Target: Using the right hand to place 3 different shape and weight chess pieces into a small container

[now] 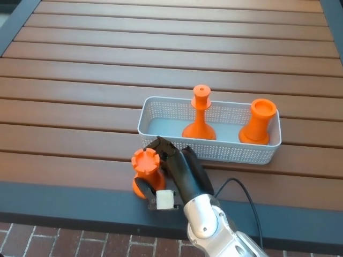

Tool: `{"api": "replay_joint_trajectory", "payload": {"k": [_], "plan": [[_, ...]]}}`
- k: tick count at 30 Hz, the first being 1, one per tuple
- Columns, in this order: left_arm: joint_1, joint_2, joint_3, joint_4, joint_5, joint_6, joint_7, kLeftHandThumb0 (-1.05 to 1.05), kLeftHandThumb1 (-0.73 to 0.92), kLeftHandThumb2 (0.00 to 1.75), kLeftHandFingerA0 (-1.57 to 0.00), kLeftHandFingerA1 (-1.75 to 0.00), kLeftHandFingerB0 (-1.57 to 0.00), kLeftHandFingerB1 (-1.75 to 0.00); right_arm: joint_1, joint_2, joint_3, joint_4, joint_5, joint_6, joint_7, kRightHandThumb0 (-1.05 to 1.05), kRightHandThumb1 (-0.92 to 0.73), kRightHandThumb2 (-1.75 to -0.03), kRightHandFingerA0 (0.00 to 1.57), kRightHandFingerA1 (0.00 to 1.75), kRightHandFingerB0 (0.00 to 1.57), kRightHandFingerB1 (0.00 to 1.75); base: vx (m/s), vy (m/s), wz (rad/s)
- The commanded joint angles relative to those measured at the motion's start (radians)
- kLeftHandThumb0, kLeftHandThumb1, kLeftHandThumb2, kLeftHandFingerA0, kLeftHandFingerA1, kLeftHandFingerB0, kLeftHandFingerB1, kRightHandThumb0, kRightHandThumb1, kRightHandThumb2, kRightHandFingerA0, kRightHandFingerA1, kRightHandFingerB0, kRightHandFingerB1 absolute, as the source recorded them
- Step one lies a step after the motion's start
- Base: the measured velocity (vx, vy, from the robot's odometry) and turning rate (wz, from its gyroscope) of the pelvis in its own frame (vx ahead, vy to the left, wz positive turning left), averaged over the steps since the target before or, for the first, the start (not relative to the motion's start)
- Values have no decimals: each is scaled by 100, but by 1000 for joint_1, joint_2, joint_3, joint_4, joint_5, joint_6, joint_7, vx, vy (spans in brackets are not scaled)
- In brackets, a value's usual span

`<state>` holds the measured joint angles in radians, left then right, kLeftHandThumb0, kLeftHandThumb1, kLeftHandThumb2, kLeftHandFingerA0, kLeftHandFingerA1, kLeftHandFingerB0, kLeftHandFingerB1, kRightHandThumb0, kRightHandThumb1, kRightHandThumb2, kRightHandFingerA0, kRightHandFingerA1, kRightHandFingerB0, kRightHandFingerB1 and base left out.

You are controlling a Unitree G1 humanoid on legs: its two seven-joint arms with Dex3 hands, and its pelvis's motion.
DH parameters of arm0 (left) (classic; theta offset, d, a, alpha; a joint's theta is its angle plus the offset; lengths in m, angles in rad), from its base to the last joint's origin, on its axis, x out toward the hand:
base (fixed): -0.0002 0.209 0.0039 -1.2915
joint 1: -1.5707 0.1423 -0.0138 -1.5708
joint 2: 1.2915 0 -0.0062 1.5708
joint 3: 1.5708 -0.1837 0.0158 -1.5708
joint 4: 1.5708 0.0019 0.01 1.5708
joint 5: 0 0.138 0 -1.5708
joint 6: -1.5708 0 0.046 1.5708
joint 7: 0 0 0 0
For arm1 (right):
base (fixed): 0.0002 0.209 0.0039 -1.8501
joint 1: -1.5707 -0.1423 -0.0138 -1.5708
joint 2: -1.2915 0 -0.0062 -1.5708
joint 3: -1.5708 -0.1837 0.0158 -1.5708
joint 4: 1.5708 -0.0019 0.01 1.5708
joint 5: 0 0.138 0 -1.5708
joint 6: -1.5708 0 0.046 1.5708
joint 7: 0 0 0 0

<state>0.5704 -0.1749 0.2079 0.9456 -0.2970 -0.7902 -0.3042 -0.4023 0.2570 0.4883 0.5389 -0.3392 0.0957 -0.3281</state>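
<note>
Down at the near edge of the slatted brown table (80, 69), the robot's right hand (170, 170) is on the last loose piece, an orange rook (146, 172) with a notched crown. Rook stands upright where the wooden slats meet the dark border strip (64, 201), just in front of the basket's left end and apart from it.

Fingers: black, curled about the rook from its right side. One fingertip (154, 144) hooks over by the crown at the far side; the thumb (143, 186) presses at the base on the near side. Looks like a pinch across the waist of the piece, with the palm close against it. Whether the base has lifted off the table I cannot tell.

A white square tab (165, 199) sits low on the hand near the thumb. Silver wrist (206, 225) comes in from the bottom of the head view, with a black cable (244, 187) looping out beside it over the border strip.

Container: a white mesh basket (214, 152), long and shallow, sitting slightly skewed on the slats. Two orange pieces stand upright inside, well apart. A slim piece with a knobbed top (200, 115) sits near the middle; a stout piece with a cupped top (259, 122) stands at the right end.

Below the table edge, reddish brick paving (69, 243) shows.
</note>
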Motion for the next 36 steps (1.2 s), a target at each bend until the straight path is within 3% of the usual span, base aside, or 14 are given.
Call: {"api": "replay_joint_trajectory", "payload": {"k": [1,9,13,18,28,31,32,36], "plan": [[-10,-23,-13,18,28,32,8,-12,25,163,-128,-157,-115,-141,111,158,-43,48,48,-170,-185,-28,-81,-108,77,175,52,175,0,0,0],[-17,-27,-9,9,18,40,11,-13,23,165,-133,-154,-117,-142,151,182,-36,30,98,-257,-197,-28,-80,-103,77,175,52,175,0,0,0],[-22,-29,-6,16,20,31,13,-14,24,165,-130,-162,-117,-144,203,227,-50,10,163,-323,-213,-30,-73,-108,88,175,63,175,0,0,0],[-8,-41,-3,13,2,29,-15,-17,24,161,-136,-156,-119,-142,262,309,-96,-12,297,-368,-207,-29,-73,-110,96,175,67,175,0,0,0],[3,-31,5,21,-5,30,-32,-18,21,166,-138,-147,-117,-143,315,345,-80,-34,383,-366,-205,-29,-72,-116,94,175,63,175,0,0,0],[3,-27,0,25,16,22,-7,-18,21,166,-136,-150,-117,-144,318,342,-71,-36,396,-367,-202,-30,-71,-117,94,175,63,175,0,0,0],[7,-27,-1,22,22,27,6,-6,20,165,-132,-156,-116,-147,328,346,-60,-41,403,-362,-201,-31,-68,-120,96,175,66,175,0,0,0],[4,-21,-5,34,35,13,12,-10,21,165,-131,-157,-117,-147,351,345,-21,-56,423,-362,-192,-30,-66,-123,96,175,68,175,0,0,0]]}}
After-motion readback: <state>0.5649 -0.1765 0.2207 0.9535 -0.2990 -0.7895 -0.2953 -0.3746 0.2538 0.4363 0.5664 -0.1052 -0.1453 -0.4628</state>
